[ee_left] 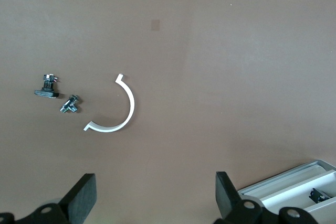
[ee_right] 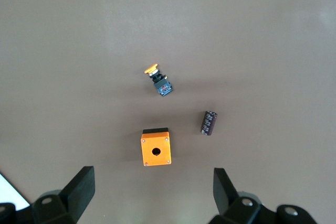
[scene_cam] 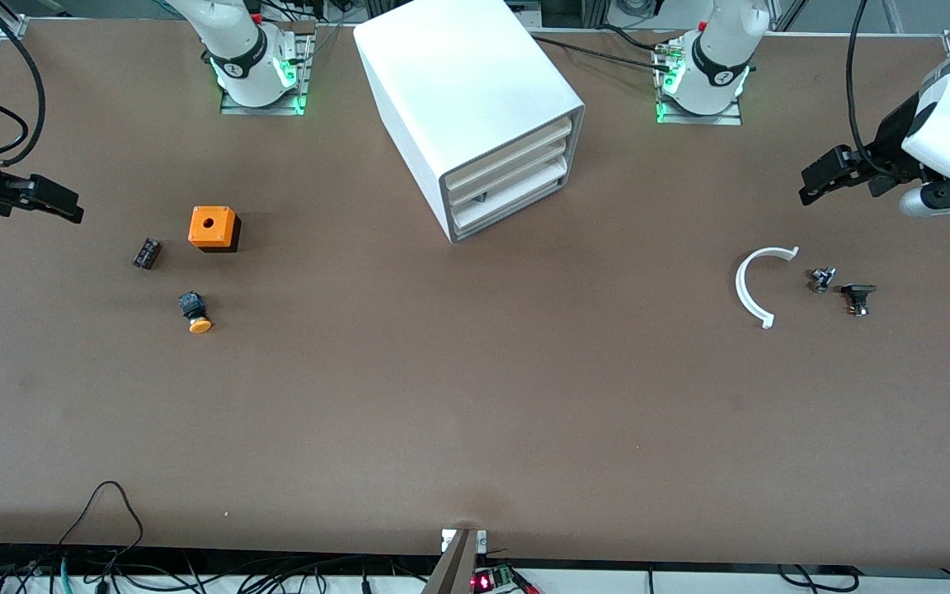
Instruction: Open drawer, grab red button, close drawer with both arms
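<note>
Nearest you lie the orange-capped button (scene_cam: pixel 195 313), the white arc (scene_cam: pixel 758 283) and two small fittings (scene_cam: pixel 822 280) beside it. Farther back sit the dark cylinder (scene_cam: pixel 146 252) and the orange box (scene_cam: pixel 213 228). The cabinet (scene_cam: pixel 470 107) has all three drawers (scene_cam: pixel 508 176) shut. You can't see the red button. Both grippers, left (scene_cam: pixel 823 181) and right (scene_cam: pixel 50 202), hang spread apart over the table's (scene_cam: pixel 475 412) ends, holding nothing.

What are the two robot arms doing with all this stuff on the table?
Nothing is being held yet. The left gripper and the right gripper both hang open over the two ends of the table. Between them sits the white cabinet with its drawers shut. An orange-capped button lies near an orange box.
</note>
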Robot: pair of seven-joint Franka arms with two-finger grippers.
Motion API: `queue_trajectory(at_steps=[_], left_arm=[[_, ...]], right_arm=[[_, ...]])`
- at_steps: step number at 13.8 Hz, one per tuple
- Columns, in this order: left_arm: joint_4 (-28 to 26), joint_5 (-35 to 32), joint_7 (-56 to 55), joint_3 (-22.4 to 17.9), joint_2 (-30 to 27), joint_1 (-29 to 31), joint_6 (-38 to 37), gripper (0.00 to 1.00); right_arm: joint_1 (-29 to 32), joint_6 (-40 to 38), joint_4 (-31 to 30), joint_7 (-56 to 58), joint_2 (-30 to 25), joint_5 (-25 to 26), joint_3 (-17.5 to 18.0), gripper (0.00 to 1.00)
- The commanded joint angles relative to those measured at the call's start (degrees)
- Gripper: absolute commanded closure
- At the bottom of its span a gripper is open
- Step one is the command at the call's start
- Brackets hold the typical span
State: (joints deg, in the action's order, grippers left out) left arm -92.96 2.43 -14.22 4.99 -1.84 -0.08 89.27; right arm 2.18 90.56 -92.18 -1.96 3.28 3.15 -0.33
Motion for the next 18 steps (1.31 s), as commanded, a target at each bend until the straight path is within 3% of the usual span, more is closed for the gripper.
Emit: queue_trajectory(at_steps=[1, 6, 9, 11, 14, 18], left_arm=[[1.91, 0.12, 1.04, 0.11, 0.70, 0.17, -1.55, 0.00], [0.77, 0.21, 1.30, -0.07, 3.59, -0.62, -1.73, 0.00], [-1.16, 1.52, 1.48, 0.28, 8.42, -0.79, -2.34, 0.00], [-1.69, 7.39, 3.66, 0.19, 9.65, -0.53, -2.87, 0.00], [-3.26, 11.10, 8.15, 0.10, 14.56, -0.44, -2.35, 0.00], [-4.15, 20.93, 9.92, 0.02, 22.22, -0.97, -2.61, 0.00]], right_arm=[[-0.34, -0.12, -1.16, 0.91, -1.08, -1.22, -0.64, 0.00], [-0.34, -0.12, -1.16, 0.91, -1.08, -1.22, -0.64, 0.00], [-0.34, -0.12, -1.08, 0.91, -1.08, -1.22, -0.64, 0.00], [-0.34, -0.12, -1.16, 1.00, -1.08, -1.22, -0.64, 0.00], [-0.43, 0.06, -1.16, 1.08, -1.08, -1.13, -0.64, 0.00], [-0.43, 0.14, -1.08, 2.14, -1.08, -1.13, -0.29, 0.00]])
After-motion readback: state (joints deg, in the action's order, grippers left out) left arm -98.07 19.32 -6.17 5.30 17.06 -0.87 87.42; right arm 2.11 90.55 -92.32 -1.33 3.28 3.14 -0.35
